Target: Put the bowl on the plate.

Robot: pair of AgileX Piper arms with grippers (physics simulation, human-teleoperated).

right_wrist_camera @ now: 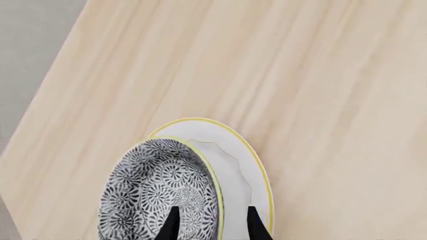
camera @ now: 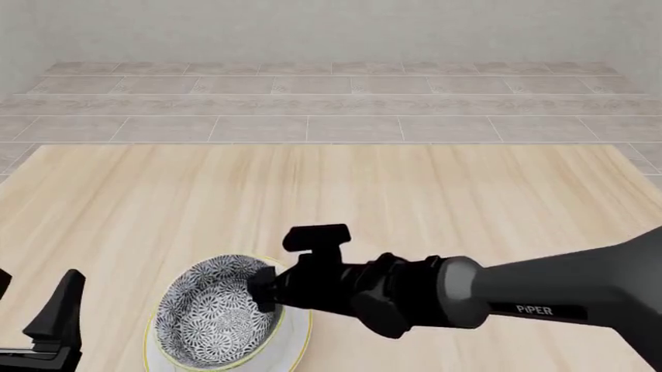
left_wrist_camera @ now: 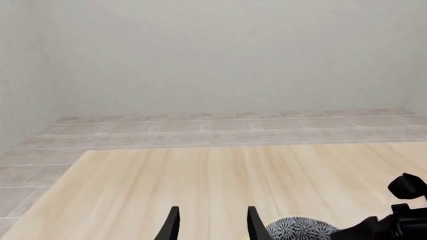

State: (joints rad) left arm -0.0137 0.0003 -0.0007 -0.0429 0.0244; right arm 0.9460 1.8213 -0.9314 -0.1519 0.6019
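The bowl [camera: 215, 314], patterned dark grey and white inside with a pale yellow rim, rests in the white, yellow-rimmed plate [camera: 297, 338] near the table's front edge, left of centre. It sits toward the plate's left side. My right gripper [camera: 265, 291] reaches across from the right to the bowl's right rim. In the right wrist view its fingers [right_wrist_camera: 213, 226] stand apart, one inside the bowl [right_wrist_camera: 160, 190] and one over the plate [right_wrist_camera: 233, 150]. My left gripper [camera: 33, 306] is open at the front left, beside the plate and holding nothing.
The pale wooden table [camera: 342, 194] stretches far and right of the dishes, with a tiled floor [camera: 331, 108] and a plain wall beyond. The right arm [camera: 538, 302] crosses the front right of the table.
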